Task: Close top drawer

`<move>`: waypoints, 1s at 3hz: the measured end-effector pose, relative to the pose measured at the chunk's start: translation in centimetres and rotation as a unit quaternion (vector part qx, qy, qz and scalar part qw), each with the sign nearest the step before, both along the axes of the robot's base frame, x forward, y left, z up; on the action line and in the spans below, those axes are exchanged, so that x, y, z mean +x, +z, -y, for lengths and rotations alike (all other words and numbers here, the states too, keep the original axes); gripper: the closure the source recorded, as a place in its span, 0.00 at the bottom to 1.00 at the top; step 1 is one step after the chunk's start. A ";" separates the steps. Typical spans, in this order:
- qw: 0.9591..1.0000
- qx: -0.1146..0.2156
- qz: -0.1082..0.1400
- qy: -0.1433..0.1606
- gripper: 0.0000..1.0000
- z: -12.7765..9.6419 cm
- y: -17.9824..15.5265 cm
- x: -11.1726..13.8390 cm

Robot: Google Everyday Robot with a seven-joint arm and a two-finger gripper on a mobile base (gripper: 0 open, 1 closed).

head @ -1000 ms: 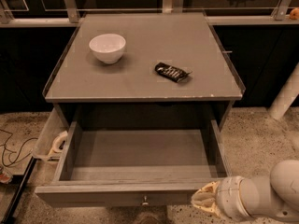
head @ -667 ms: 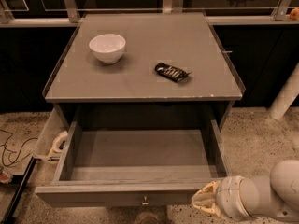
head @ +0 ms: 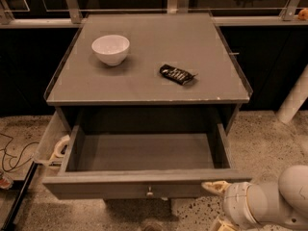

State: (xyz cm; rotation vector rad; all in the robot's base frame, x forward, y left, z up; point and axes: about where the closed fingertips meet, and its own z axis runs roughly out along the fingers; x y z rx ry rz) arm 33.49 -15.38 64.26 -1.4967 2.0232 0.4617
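Grey top drawer (head: 144, 153) open; spread hand (head: 216, 204) at front-right corner.

Grey table (head: 159, 37), seen from above and in front. A white bowl (head: 110, 49) stands upright on the rear left of its top. A dark wrapped packet (head: 177, 74) lies flat right of centre, well apart from the bowl. The gripper (head: 217, 203) is low at right, off the table top.

The tool (head: 215, 205) at the top drawer's (head: 120, 190) right front corner, partly cut off below.
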 end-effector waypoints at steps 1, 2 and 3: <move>1.000 -0.010 0.025 0.009 0.00 -0.5 0.7 1.9; 0.998 -0.006 0.053 0.029 0.19 -1.5 2.0 6.5; 0.996 -0.013 0.075 0.044 0.42 -2.1 3.3 12.4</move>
